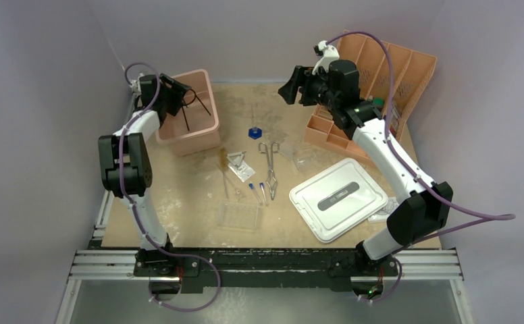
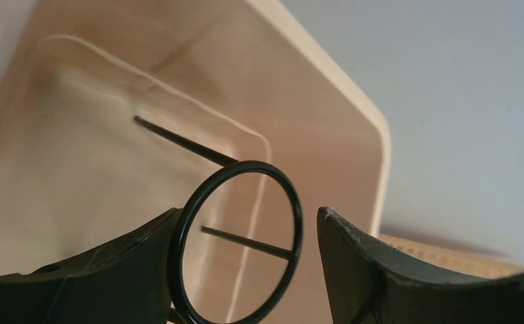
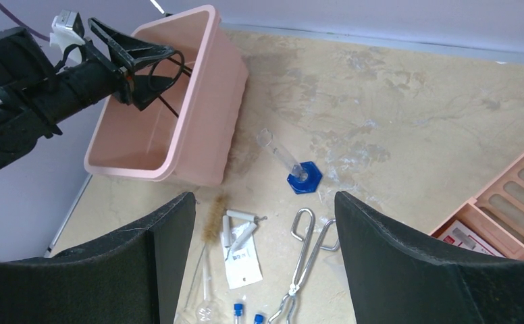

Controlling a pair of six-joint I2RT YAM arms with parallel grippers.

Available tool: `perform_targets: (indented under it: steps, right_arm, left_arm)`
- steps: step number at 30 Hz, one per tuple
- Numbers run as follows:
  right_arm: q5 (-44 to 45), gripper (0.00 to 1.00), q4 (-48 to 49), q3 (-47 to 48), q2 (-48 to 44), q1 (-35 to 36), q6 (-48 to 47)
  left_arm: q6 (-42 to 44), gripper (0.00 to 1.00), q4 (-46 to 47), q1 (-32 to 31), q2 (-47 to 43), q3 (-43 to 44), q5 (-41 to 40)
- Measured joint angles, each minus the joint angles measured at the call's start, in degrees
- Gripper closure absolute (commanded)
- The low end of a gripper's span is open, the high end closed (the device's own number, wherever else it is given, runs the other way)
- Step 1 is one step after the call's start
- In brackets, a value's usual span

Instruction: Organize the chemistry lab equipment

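Desk (image 1: 178, 209) with pink bin (image 1: 192, 142) at its far left. Left end effector (image 2: 248, 211), spread, above the bin; black wire ring on legs between its fingers, against one. Right end effector (image 3: 265, 196), spread wide, above steel scissor-handled forceps (image 3: 306, 253) and blue-based glass piece (image 3: 304, 177) on the desk.

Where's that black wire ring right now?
Far left in the overhead view: the black wire ring sits between the parted fingers of the left end effector, over the pink bin.
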Motion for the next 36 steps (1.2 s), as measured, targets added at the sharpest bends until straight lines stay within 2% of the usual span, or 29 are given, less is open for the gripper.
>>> perform_targets:
  steps: [9, 21, 26, 36]
  right_arm:
    - [0.98, 0.23, 0.02, -0.37, 0.00, 0.00, 0.00]
    - [1.05, 0.23, 0.39, -1.84, -0.11, 0.00, 0.09]
    - [1.49, 0.23, 0.42, -2.38, -0.66, 0.00, 0.09]
    - [2.97, 0.23, 0.46, -3.39, -2.40, 0.00, 0.09]
  left_arm:
    - [6.45, 0.24, -20.24, -2.71, -0.17, 8.90, -12.63]
    - [13.31, 0.24, -29.40, -5.29, -0.20, 11.52, -20.79]
    - [15.80, 0.33, -29.29, -5.33, -0.17, 12.92, -19.87]
    - [17.84, 0.34, -28.76, -6.19, 3.26, 17.86, -13.99]
